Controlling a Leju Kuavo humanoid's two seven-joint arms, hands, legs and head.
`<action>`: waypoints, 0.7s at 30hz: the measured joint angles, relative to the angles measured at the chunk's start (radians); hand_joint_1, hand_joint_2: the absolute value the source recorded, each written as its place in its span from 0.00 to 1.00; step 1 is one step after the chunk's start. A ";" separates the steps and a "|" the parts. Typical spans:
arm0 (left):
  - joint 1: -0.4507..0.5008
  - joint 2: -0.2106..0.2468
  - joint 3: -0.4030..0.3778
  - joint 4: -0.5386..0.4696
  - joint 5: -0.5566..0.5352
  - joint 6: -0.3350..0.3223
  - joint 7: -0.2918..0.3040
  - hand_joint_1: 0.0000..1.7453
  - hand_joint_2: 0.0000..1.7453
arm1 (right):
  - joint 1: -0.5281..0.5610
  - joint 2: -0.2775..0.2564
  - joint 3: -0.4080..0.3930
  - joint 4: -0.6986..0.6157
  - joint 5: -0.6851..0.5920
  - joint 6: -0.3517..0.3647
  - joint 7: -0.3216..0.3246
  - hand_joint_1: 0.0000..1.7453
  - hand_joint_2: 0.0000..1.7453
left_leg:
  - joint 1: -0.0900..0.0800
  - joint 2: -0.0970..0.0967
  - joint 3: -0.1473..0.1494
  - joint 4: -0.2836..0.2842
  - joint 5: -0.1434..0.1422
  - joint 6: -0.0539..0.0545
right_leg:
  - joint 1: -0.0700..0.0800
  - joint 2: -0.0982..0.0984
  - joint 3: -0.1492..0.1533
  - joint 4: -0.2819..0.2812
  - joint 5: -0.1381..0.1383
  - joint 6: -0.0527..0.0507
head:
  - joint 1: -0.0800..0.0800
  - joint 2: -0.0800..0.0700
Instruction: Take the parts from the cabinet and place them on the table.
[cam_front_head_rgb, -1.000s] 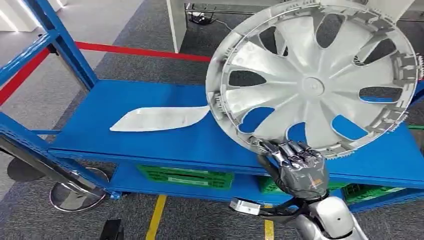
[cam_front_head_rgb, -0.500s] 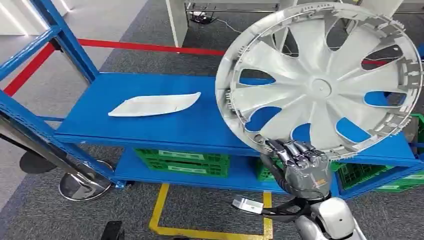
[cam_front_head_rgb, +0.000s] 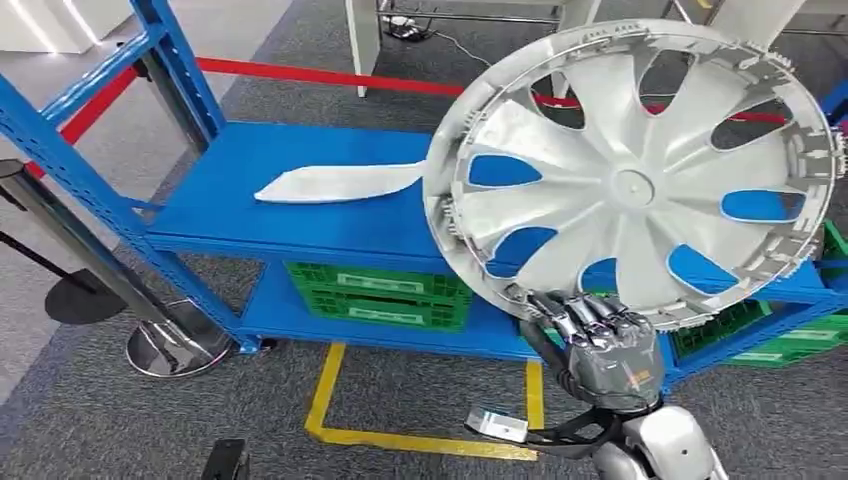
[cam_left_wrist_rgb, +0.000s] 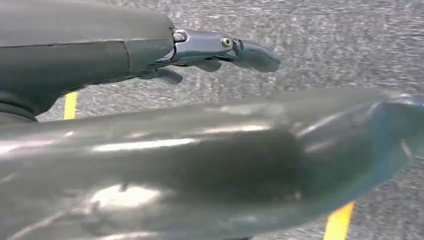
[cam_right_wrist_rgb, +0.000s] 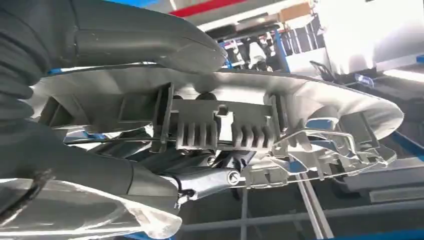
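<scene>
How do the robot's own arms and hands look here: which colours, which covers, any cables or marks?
The right hand has a dark grey glossy back with a small orange mark and metallic segmented fingers. Its arm is smooth silver, with black cables and a small silver clip at the wrist. The left hand shows a grey cover and dark, shiny fingers with small screws.

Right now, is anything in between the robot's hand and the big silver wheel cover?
No. The right hand already grips the wheel cover by its lower rim, so nothing sits between them. The cover is held up over the blue shelf.
</scene>
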 joint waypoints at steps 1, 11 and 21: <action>0.000 0.000 0.000 0.000 -0.002 0.000 0.000 0.00 0.00 | 0.000 0.001 -0.001 0.000 -0.005 0.000 -0.002 1.00 1.00 | 0.000 0.000 -0.011 0.001 0.008 -0.002 | 0.000 0.000 0.043 -0.052 0.036 -0.002 | 0.000 0.000; 0.005 0.003 0.000 0.002 -0.036 0.001 0.002 0.00 0.00 | 0.014 0.039 -0.026 -0.014 -0.123 0.000 -0.102 1.00 1.00 | 0.002 -0.003 -0.081 0.152 -0.118 -0.056 | 0.000 -0.003 0.165 -0.310 0.065 -0.056 | -0.008 0.000; -0.003 0.005 -0.001 0.002 -0.061 0.002 0.011 0.00 0.00 | 0.029 0.102 -0.087 -0.052 -0.088 0.000 -0.224 1.00 1.00 | -0.005 -0.008 0.112 0.000 -0.101 -0.037 | 0.004 -0.003 0.047 -0.267 0.143 -0.028 | -0.006 0.000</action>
